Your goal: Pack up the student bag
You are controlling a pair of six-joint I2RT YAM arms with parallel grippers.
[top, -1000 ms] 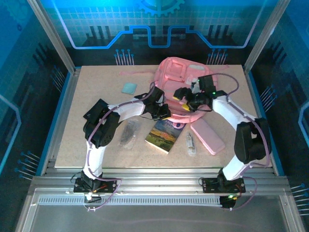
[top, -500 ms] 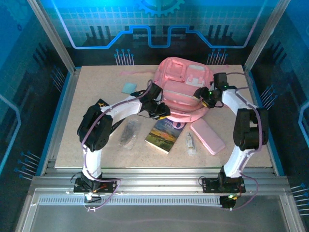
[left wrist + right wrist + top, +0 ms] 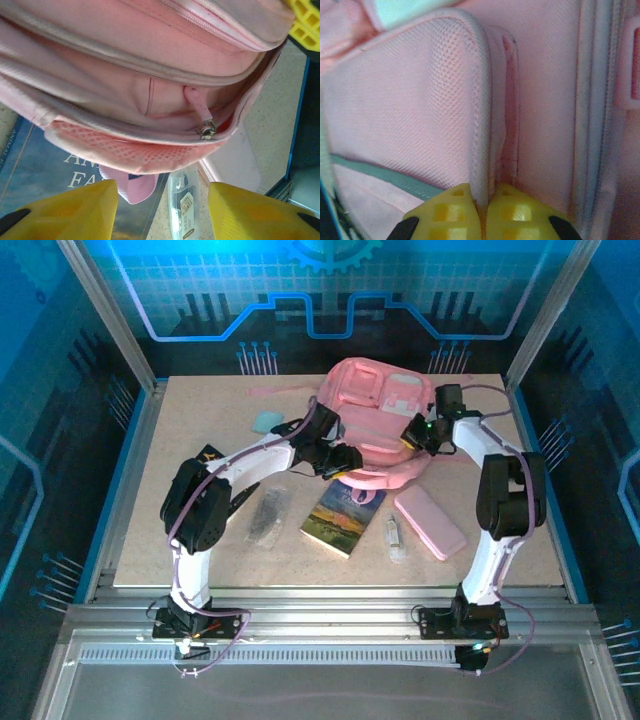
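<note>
The student bag [image 3: 375,415], a soft pink backpack, lies at the back middle of the table. My left gripper [image 3: 344,462] hovers at its near edge, open with nothing between its yellow fingers [image 3: 75,210]. In the left wrist view the student bag [image 3: 150,60] gapes along its zip, and the zip pull [image 3: 206,129] hangs at the opening. My right gripper [image 3: 414,435] is at the bag's right side. In the right wrist view this gripper [image 3: 482,212] is shut on a piped mesh edge of the student bag [image 3: 405,115].
A book [image 3: 343,518] lies just in front of the bag, partly under its edge. A clear plastic case [image 3: 396,538] and a flat pink pencil case [image 3: 430,522] lie to its right. A dark packet [image 3: 268,515] and a teal item [image 3: 267,422] lie to the left.
My right gripper has swung from over the bag's middle to its right side and shut on the mesh edge. My left gripper has opened at the bag's near edge.
</note>
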